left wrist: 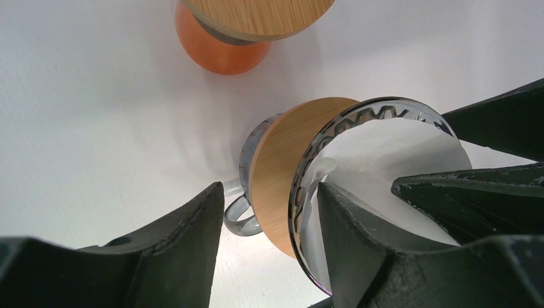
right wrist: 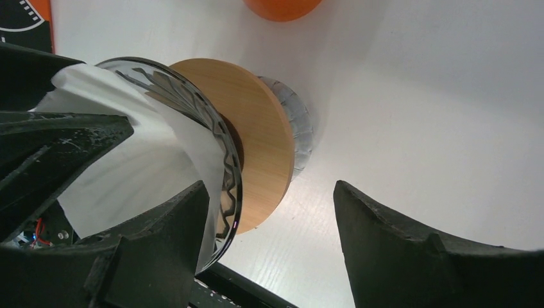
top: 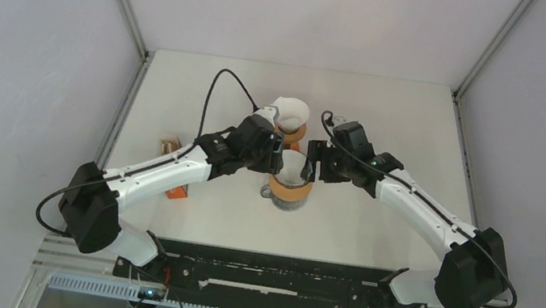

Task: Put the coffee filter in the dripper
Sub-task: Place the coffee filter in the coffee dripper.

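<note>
My left pincer (left wrist: 269,192): apart, astride dripper (left wrist: 276,167) rim, 1 finger (left wrist: 359,250) inside filter (left wrist: 398,154). My right pincer (right wrist: 269,189): apart, astride same rim.

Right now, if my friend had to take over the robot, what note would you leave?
Left claw: open, one finger inside the glass dripper against the coffee filter, the other outside.
Right claw: open, same straddle from the opposite side.
Done: filter sits in the dripper, which stands on the glass mug.
Left: probably just lift both claws clear.
</note>
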{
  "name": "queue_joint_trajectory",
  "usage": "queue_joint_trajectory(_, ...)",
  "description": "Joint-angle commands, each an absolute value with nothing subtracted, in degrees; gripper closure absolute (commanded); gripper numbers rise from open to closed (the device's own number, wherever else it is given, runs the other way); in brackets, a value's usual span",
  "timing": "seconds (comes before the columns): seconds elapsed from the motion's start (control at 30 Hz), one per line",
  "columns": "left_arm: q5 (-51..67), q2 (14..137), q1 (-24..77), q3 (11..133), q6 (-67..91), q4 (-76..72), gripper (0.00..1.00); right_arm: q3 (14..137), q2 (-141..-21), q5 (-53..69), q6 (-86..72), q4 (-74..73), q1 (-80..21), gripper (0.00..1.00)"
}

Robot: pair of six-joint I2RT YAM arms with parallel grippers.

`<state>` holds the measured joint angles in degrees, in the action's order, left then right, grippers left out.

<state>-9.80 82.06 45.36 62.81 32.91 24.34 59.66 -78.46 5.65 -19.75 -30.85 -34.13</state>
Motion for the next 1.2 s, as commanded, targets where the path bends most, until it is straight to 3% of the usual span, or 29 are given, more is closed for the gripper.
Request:
queue_joint_trajectory(0.0,-9.8,80.7,45.8,64.3,32.1,23.6,0.39,58.8,-76.6,4.8,-19.2,-29.3,-33.7,0.21)
queue_joint_trajectory(1.17,-8.7,81.0,45.6,68.0,31.5,23.8,0.32,61.9,-77.2,7.5,-19.2,-27.6,-33.1,0.2)
